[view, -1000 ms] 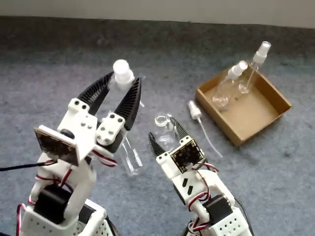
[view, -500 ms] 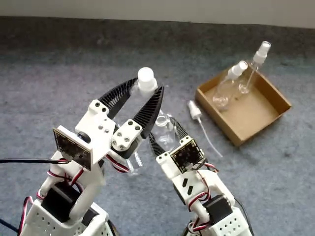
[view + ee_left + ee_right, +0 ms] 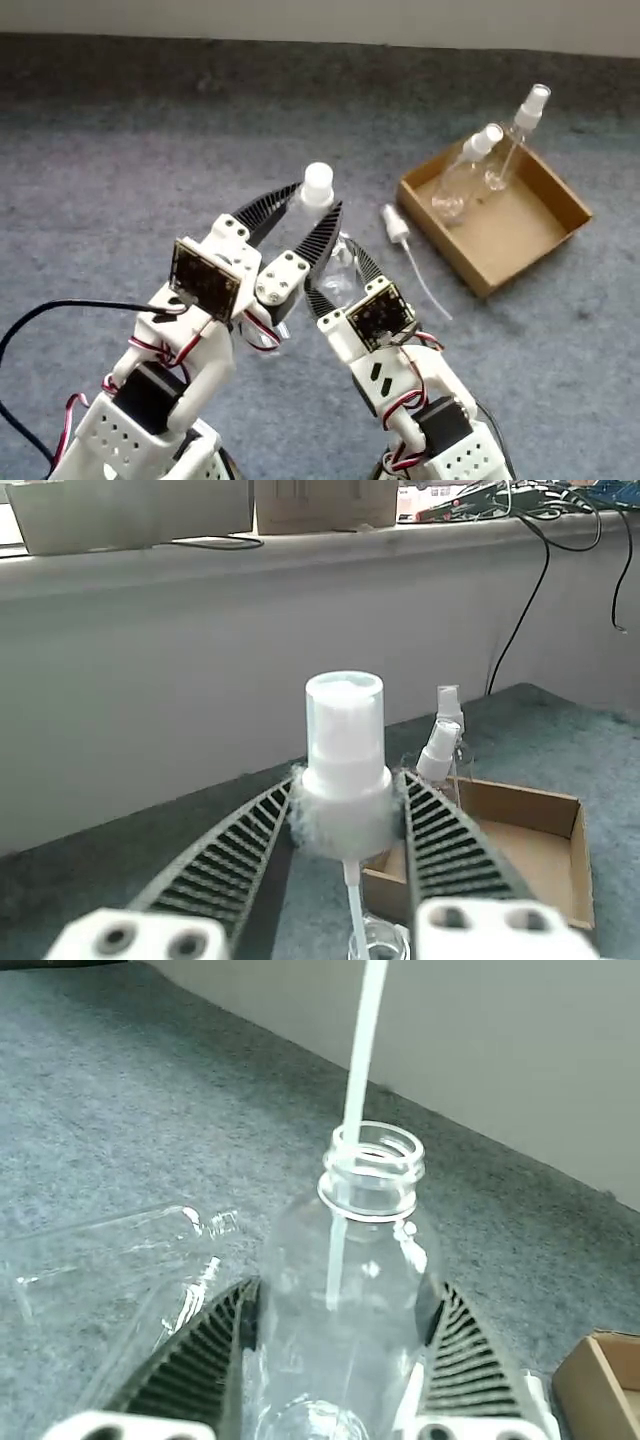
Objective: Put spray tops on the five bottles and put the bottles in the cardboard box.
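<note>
The grey carpet (image 3: 120,150) covers the table; the cardboard box (image 3: 515,240) sits on the right side with two capped bottles (image 3: 462,175) leaning inside; the right gripper (image 3: 345,1300) hugs a clear bottle (image 3: 370,1250) standing up, its fingers tight on both sides; the left gripper (image 3: 317,198) pinches a white spray top (image 3: 345,750) just above; its thin tube (image 3: 355,1090) dips into the bottle's neck; a loose spray top (image 3: 397,225) lies beside the box.
</note>
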Tool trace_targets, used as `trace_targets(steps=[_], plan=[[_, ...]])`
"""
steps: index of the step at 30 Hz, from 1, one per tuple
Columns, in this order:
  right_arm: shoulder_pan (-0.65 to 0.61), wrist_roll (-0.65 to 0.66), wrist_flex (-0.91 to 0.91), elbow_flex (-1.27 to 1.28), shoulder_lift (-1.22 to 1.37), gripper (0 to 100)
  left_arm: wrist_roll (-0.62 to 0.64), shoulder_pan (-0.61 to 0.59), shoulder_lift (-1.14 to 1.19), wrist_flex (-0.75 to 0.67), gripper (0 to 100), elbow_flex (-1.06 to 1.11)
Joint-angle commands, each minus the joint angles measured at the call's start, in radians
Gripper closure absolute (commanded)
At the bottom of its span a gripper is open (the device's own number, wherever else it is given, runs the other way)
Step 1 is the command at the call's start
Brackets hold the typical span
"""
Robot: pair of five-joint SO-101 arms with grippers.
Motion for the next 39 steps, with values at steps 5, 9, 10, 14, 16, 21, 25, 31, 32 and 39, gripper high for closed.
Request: trace_targets(steps=[5,9,10,14,16,21,25,31,32,39], plan=[[-0.013,0.009,0.004,0.128,-0.019,89.4,-0.006,0.015,-0.005,-0.021,91,0.122],[-0.013,0.009,0.004,0.128,-0.019,89.4,-0.006,0.035,-0.007,-0.023,91,0.157],[-0.013,0.008,0.004,0.128,-0.019,89.4,-0.006,0.051,-0.007,-0.023,91,0.168],[-0.01,0.006,0.004,0.128,-0.019,89.4,-0.006,0.111,-0.007,-0.023,91,0.202],[-0.01,0.006,0.004,0.128,-0.019,89.4,-0.006,0.108,-0.007,-0.035,91,0.209],[-0.008,0.005,0.004,0.128,-0.019,89.4,-0.008,0.081,-0.007,-0.044,91,0.254],[-0.007,0.003,0.004,0.127,-0.019,89.4,-0.008,0.053,-0.007,-0.044,91,0.291],[-0.007,-0.04,0.002,0.127,-0.019,89.6,-0.006,0.054,-0.007,-0.049,91,0.305],[-0.007,-0.078,0.002,0.124,-0.019,89.6,-0.006,0.054,-0.007,-0.049,91,0.305],[-0.007,-0.123,0.002,0.12,-0.019,89.6,-0.006,0.062,-0.007,-0.049,91,0.317]])
